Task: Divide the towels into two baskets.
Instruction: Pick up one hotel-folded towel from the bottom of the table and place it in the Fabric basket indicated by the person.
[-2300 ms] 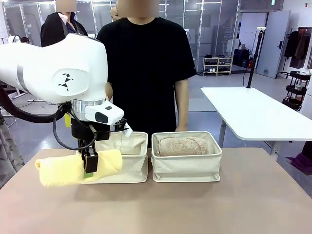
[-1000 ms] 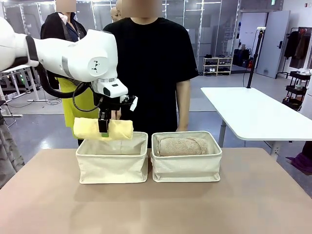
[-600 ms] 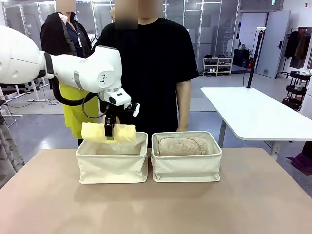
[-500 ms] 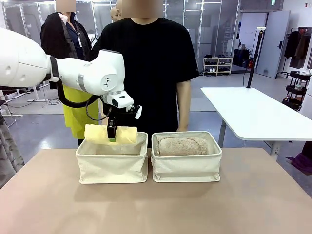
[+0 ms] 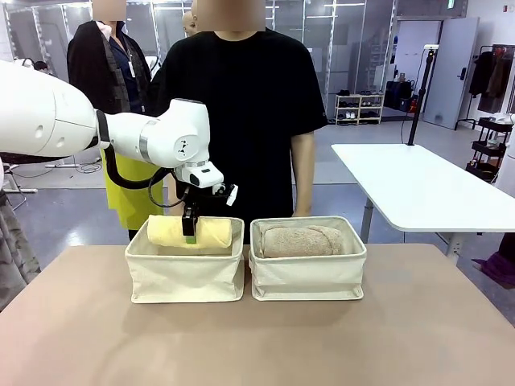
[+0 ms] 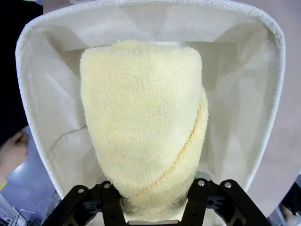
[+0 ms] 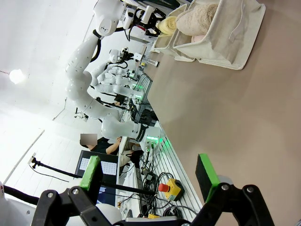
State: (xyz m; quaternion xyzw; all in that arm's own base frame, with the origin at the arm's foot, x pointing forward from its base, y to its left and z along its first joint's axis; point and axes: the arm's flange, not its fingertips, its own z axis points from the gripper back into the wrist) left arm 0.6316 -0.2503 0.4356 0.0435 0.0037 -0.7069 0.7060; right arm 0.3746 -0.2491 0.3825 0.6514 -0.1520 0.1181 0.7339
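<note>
now left gripper pinching pale yellow towel, come down from above rim so roll sits half inside left basket; release should be near. right of left basket: right basket holds tan-beige towel. right gripper spread, holding nothing.

We see a pale yellow towel, a tan towel, two cream baskets and a beige table.
</note>
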